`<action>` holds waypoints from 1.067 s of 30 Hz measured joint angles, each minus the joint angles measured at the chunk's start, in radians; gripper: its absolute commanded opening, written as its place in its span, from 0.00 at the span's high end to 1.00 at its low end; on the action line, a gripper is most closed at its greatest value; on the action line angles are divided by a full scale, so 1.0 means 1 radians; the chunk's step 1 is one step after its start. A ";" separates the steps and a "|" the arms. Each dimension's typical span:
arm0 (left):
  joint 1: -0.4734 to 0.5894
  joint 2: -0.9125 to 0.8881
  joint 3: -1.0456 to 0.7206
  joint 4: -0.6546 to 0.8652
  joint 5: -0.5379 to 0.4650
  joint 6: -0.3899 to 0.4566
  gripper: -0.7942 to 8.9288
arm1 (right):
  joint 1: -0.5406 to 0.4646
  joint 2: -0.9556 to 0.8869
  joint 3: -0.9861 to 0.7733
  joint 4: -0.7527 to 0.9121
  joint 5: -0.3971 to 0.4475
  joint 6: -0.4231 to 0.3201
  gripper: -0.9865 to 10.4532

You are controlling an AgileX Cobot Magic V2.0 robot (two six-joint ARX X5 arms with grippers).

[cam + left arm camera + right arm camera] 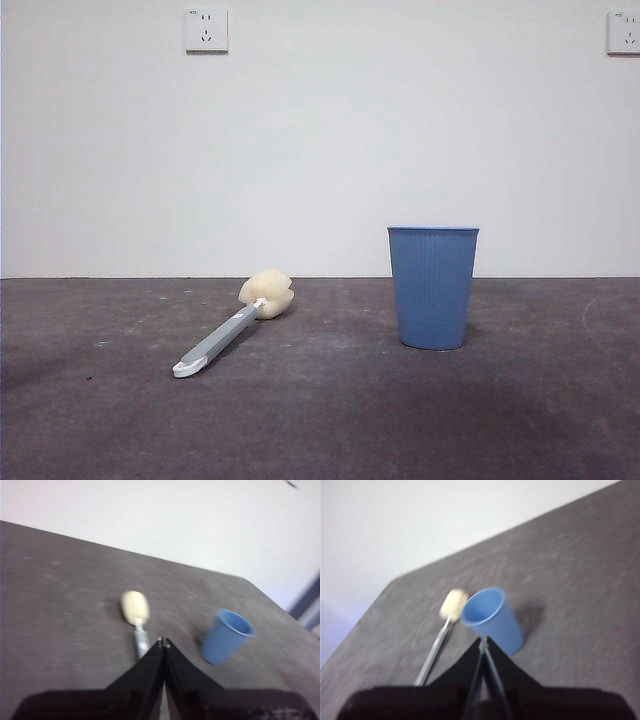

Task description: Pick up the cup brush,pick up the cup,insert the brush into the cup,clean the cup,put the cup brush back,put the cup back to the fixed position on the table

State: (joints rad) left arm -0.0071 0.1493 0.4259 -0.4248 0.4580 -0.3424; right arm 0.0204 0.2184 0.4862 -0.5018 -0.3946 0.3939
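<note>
Closed left hand (pixel 163 642) hangs short of the cup brush (pixel 136 611); closed right hand (pixel 484 641) short of the cup (pixel 492 619).

front: low, table height, level toward wall, close
left wrist: high, angled down over closed jaws
right wrist: same, opposite side
shared: cup brush (pixel 232 331), cup (pixel 432 288), table (pixel 330 420)
</note>
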 measured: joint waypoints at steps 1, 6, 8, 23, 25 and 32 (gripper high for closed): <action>0.000 0.018 0.027 -0.024 0.032 0.015 0.92 | 0.000 0.026 0.039 -0.039 -0.027 -0.016 0.92; 0.000 0.103 0.145 -0.163 0.183 0.105 0.92 | 0.000 0.156 0.211 -0.252 -0.172 -0.119 0.92; 0.000 0.134 0.182 -0.227 0.232 0.144 0.93 | 0.000 0.204 0.268 -0.338 -0.231 -0.167 0.92; 0.000 0.211 0.274 -0.472 0.325 0.335 0.59 | 0.027 0.325 0.373 -0.608 -0.279 -0.393 0.54; 0.000 0.211 0.274 -0.472 0.305 0.335 0.37 | 0.027 0.325 0.373 -0.608 -0.279 -0.394 0.40; 0.000 0.237 0.279 -0.467 0.262 0.332 0.35 | 0.027 0.325 0.373 -0.608 -0.279 -0.394 0.39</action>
State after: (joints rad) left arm -0.0071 0.3866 0.7052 -0.8917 0.7197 -0.0109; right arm 0.0475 0.5438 0.8593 -1.1103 -0.6735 -0.0002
